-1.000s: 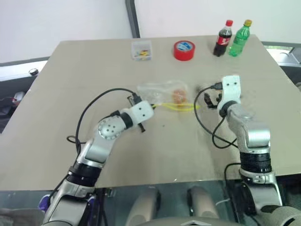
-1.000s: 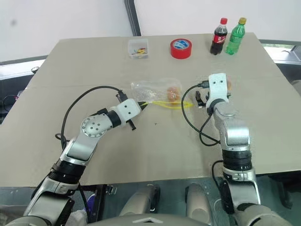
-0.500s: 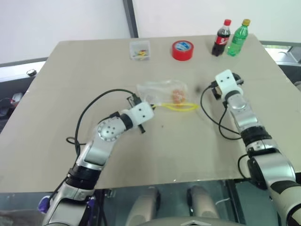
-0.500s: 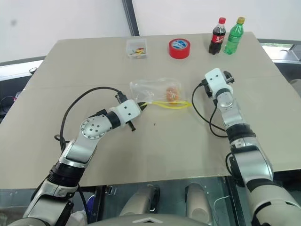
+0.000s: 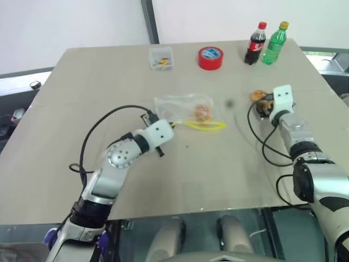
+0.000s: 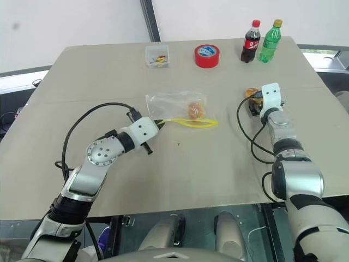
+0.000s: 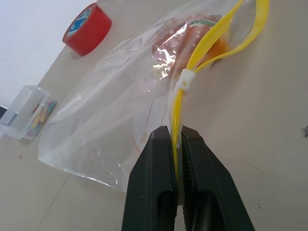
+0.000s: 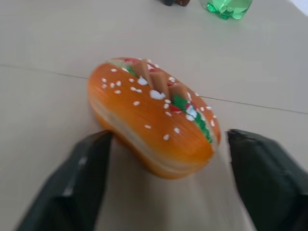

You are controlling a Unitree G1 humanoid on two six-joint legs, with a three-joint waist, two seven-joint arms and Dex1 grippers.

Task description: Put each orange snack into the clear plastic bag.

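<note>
Tan table [image 5: 163, 174] under a white wall. Near left, the clear plastic bag [image 5: 177, 106] is pinched at its yellow seal by the left gripper [image 7: 176, 139], fingers clenched; one orange snack [image 5: 204, 112] sits inside. Far right, the second snack [image 8: 154, 115] lies between the right gripper [image 5: 265, 105] fingers, spread, not yet grasping. Risk: it could be nudged away & slip. Sesame topping is seen via wrist view only.

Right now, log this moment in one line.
left fingers: shut on bag seal strip | right fingers: open around loose snack | other snack: in bag

one snack [image 5: 204, 112] in bag [image 5: 180, 107]; other snack [image 5: 258, 96] right of bag.
</note>
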